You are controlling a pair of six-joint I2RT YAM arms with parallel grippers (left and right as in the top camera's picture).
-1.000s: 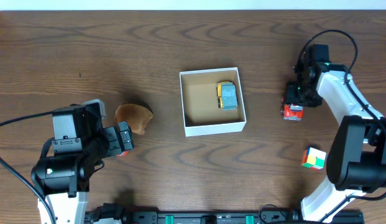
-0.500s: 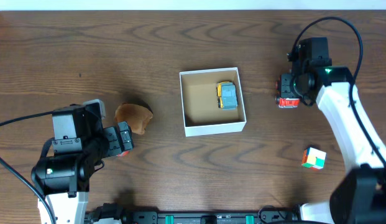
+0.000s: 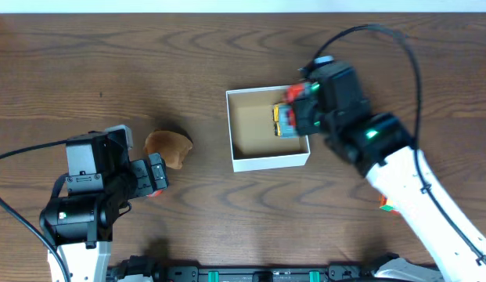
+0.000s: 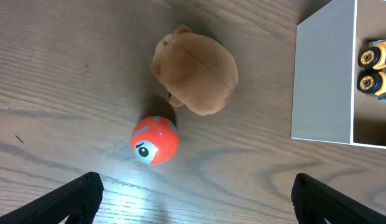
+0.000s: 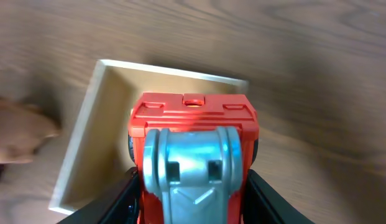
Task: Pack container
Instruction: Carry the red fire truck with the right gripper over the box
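The container (image 3: 245,163) is a square white-walled box with a brown inside at the table's middle; it also shows in the left wrist view (image 4: 323,74) and the right wrist view (image 5: 87,124). A yellow and blue toy car (image 3: 283,124) lies in its right half. My right gripper (image 3: 299,106) is shut on a red and silver toy truck (image 5: 193,155) and holds it above the container's right edge. My left gripper (image 4: 193,199) is open and empty, just short of a red ball (image 4: 155,139) and a brown plush toy (image 4: 196,73).
The brown plush (image 3: 167,146) and the red ball (image 3: 154,190) lie left of the container, by the left arm. A multicoloured cube (image 3: 386,205) lies at the right, mostly hidden under the right arm.
My right gripper has lifted the red truck from the table at the right and carried it left, to above the container. The left arm has not moved.
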